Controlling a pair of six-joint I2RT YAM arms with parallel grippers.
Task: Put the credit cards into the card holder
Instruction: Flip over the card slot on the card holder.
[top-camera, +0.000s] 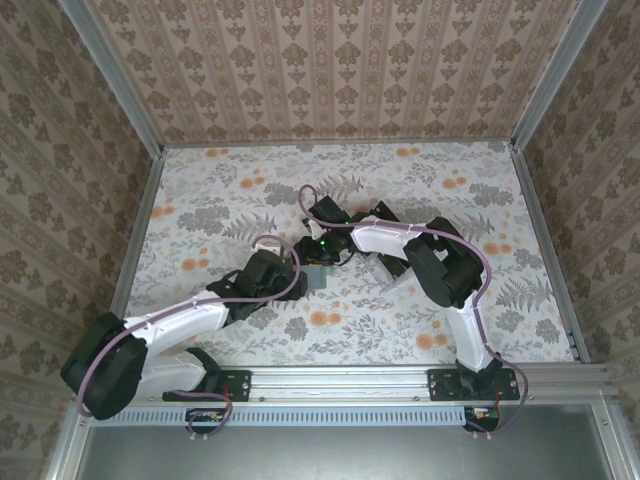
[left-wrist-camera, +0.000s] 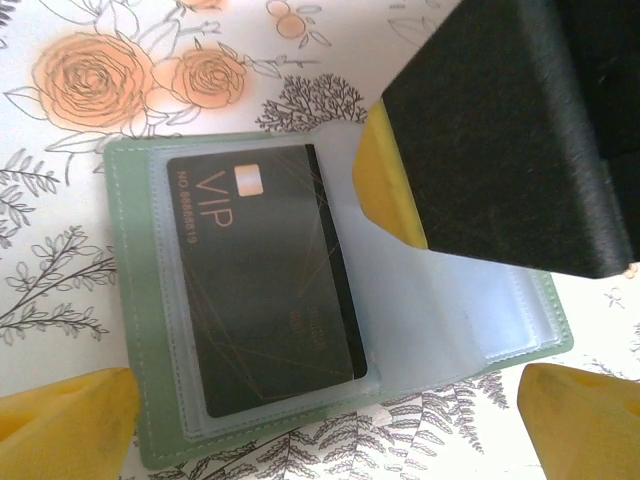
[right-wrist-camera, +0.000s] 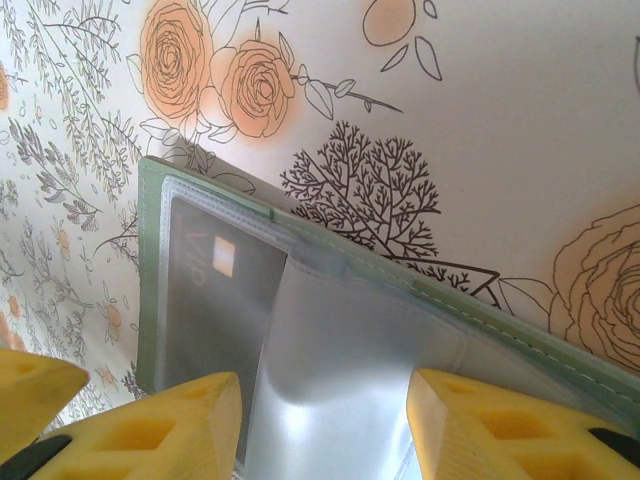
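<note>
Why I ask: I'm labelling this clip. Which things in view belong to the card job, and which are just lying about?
Belongs to the job:
- card holder, lying open
- credit card, inside a pocket of the holder
- clear sleeve, part of the holder

Just background:
- floral table cover
- patterned walls

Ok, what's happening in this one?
Two arms meet mid-table over the open card holder, which lies flat on the floral table. A dark VIP credit card sits in a clear sleeve on one side. The right gripper has its yellow fingers on either side of a clear sleeve, propping it up. The left gripper hangs wide open above.
</note>
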